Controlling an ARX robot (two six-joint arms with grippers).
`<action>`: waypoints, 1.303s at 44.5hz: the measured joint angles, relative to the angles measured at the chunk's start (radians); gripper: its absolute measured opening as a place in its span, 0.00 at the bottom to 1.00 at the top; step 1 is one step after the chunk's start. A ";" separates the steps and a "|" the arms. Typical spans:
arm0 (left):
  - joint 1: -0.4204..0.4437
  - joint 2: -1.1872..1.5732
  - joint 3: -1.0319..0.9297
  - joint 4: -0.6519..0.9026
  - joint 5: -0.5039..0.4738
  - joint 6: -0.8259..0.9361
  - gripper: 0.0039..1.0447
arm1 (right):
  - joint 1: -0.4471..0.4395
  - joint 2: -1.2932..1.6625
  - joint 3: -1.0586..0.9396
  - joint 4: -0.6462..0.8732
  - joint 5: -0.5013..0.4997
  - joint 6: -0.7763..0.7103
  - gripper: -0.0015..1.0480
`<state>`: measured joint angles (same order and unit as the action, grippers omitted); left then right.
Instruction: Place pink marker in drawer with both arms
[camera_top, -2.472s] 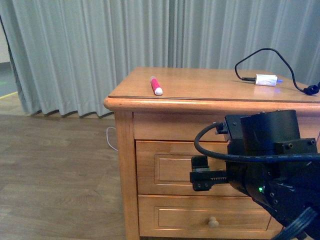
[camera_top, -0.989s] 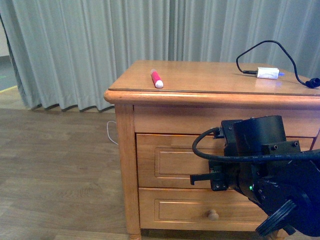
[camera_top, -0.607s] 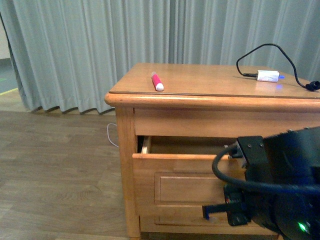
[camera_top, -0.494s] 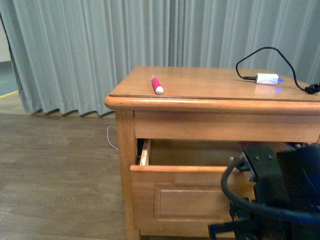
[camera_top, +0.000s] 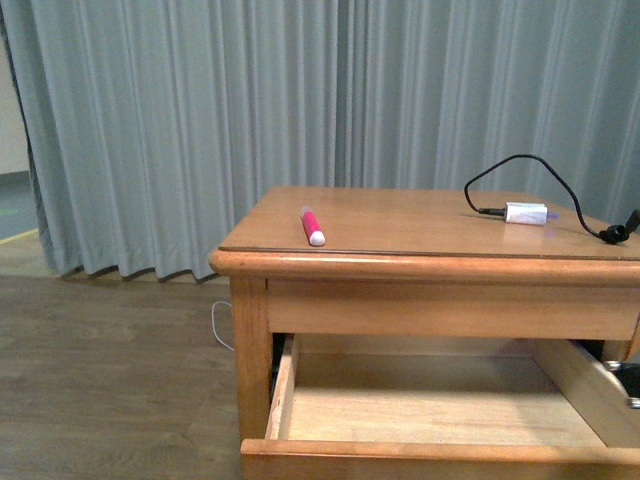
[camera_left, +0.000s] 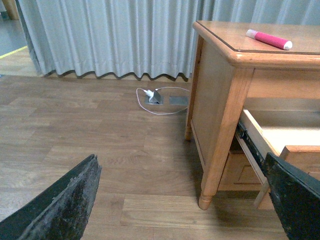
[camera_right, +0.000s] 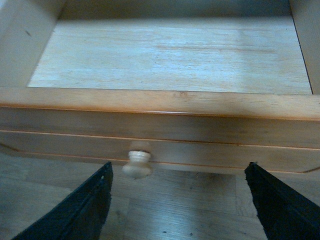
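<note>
The pink marker (camera_top: 312, 226) with its white cap end lies on the cabinet top near the front left corner; it also shows in the left wrist view (camera_left: 268, 39). The top drawer (camera_top: 430, 452) stands pulled far out, its pale wood inside empty, and it shows in the right wrist view (camera_right: 170, 102) with its round knob (camera_right: 137, 163). My right gripper (camera_right: 178, 200) is open just in front of and above the drawer front, the knob a little off from between its fingers. My left gripper (camera_left: 185, 200) is open, low over the floor left of the cabinet. Only a bit of my right arm shows in the front view, at its right edge.
A small white charger (camera_top: 525, 213) with a black cable (camera_top: 515, 170) lies on the back right of the cabinet top (camera_top: 420, 220). Grey curtains hang behind. A white cord and plug (camera_left: 152, 96) lie on the wood floor left of the cabinet leg (camera_left: 212, 165).
The top drawer went from shut to pulled far out. My right arm drew back with it and dropped almost out of the front view. The marker has not moved.
</note>
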<state>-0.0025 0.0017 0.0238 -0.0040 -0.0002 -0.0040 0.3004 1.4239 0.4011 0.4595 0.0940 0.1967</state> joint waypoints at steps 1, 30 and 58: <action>0.000 0.000 0.000 0.000 0.000 0.000 0.94 | -0.005 -0.035 -0.006 -0.023 -0.010 0.002 0.82; 0.000 0.000 0.000 0.000 0.000 0.000 0.94 | -0.248 -0.729 0.069 -0.599 -0.266 -0.077 0.92; -0.205 0.676 0.341 0.133 -0.177 -0.171 0.94 | -0.248 -0.732 0.069 -0.599 -0.266 -0.077 0.92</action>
<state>-0.2077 0.6773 0.3645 0.1291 -0.1776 -0.1749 0.0528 0.6918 0.4698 -0.1390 -0.1715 0.1200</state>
